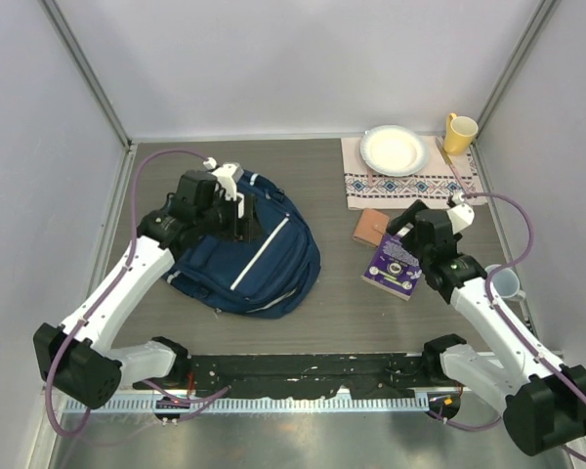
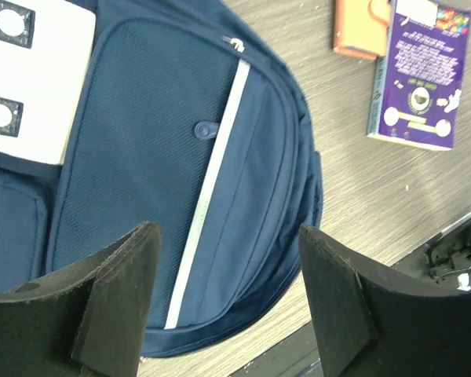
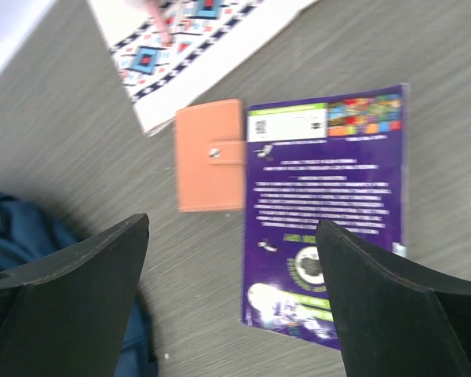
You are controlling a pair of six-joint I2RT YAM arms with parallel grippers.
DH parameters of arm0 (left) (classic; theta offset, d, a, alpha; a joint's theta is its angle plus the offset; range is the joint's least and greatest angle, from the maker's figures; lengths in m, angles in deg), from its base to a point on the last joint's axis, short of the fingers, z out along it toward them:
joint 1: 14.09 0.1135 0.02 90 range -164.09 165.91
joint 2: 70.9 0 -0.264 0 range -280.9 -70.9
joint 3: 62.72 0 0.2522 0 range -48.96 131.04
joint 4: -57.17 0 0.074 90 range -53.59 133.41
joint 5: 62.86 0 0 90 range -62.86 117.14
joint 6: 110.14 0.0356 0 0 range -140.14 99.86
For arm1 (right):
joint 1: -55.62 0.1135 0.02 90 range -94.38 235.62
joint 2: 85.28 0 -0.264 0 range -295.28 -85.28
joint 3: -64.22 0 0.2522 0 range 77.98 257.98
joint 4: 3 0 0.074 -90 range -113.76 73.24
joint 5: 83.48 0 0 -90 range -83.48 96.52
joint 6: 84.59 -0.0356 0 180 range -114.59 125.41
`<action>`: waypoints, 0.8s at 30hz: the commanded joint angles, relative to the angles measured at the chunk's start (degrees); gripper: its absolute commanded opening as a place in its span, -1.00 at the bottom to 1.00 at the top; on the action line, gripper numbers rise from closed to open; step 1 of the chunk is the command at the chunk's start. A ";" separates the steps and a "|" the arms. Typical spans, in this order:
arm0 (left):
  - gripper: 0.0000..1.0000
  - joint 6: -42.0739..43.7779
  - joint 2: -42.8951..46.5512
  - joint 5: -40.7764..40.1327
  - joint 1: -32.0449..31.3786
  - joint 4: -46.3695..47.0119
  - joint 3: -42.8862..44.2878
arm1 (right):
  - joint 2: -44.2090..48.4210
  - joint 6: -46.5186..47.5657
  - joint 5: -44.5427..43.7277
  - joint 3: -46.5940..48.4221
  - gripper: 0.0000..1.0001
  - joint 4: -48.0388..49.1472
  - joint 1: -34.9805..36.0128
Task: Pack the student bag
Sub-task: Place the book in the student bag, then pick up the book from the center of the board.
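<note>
The student bag (image 1: 264,259) is a navy backpack with a pale stripe, lying flat on the table left of centre. In the left wrist view its front pocket (image 2: 141,157) and white buckle patch (image 2: 31,78) show. My left gripper (image 1: 242,227) hovers over the bag's upper part, open and empty (image 2: 229,236). My right gripper (image 1: 402,227) hovers open and empty (image 3: 231,228) above a purple book (image 1: 396,264) and an orange wallet (image 1: 371,227). The book (image 3: 330,196) and the wallet (image 3: 210,155) lie side by side, right of the bag's edge (image 3: 16,228).
A patterned placemat (image 1: 439,186) lies at the back right with a white plate (image 1: 395,149) on it. A yellow mug (image 1: 459,133) stands beside it. A pale mug (image 1: 503,283) stands near the right wall. A black rail (image 1: 313,371) runs along the near edge.
</note>
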 commanded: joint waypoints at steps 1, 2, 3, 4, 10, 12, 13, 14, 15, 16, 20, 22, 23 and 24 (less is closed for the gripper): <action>0.51 -3.84 1.36 3.21 0.23 6.11 2.31 | 1.18 -1.17 0.54 -1.28 0.86 -5.64 -5.50; 0.53 -5.93 1.10 4.26 -0.21 9.69 2.05 | 1.44 -1.70 0.90 -1.63 0.87 -5.99 -6.56; 0.56 -7.00 0.49 6.01 -0.82 11.72 1.96 | 2.05 -2.14 1.25 -1.98 0.87 -6.60 -7.44; 0.57 -7.79 -1.26 6.20 -1.70 13.40 2.39 | 2.15 -3.10 1.60 -2.77 0.87 -6.96 -9.10; 0.58 -10.60 -13.74 6.90 -11.45 22.63 7.66 | 0.48 -4.52 2.48 -5.23 0.89 -8.80 -13.25; 0.59 -12.62 -19.54 7.87 -13.56 26.59 8.90 | -0.13 -3.91 4.85 -5.94 0.89 -8.02 -15.70; 0.59 -13.07 -21.38 7.79 -14.18 27.47 10.21 | -0.92 -3.56 5.73 -6.90 0.89 -7.58 -16.41; 0.59 -13.25 -23.23 7.87 -15.49 28.35 11.18 | -1.28 -3.29 6.69 -7.43 0.89 -6.18 -17.63; 0.58 -13.51 -27.34 8.05 -16.03 28.53 12.14 | -1.71 -2.77 8.79 -7.96 0.88 -5.47 -18.34; 0.58 -13.77 -29.12 8.31 -16.64 28.79 14.07 | -2.07 -2.33 10.29 -9.09 0.88 -4.51 -19.83; 0.57 -15.18 -37.12 8.75 -19.63 30.72 16.98 | -4.44 -1.53 14.17 -11.56 0.83 0.23 -21.86; 0.57 -16.32 -40.90 8.75 -20.34 31.25 18.04 | -5.23 -0.92 16.97 -12.88 0.80 1.91 -22.48; 0.57 -16.85 -42.05 9.10 -20.86 32.04 18.30 | -5.50 -0.83 17.86 -13.41 0.74 3.57 -22.48; 0.56 -17.20 -43.19 9.10 -21.21 32.57 18.39 | -6.02 -0.65 18.39 -13.94 0.72 3.94 -22.48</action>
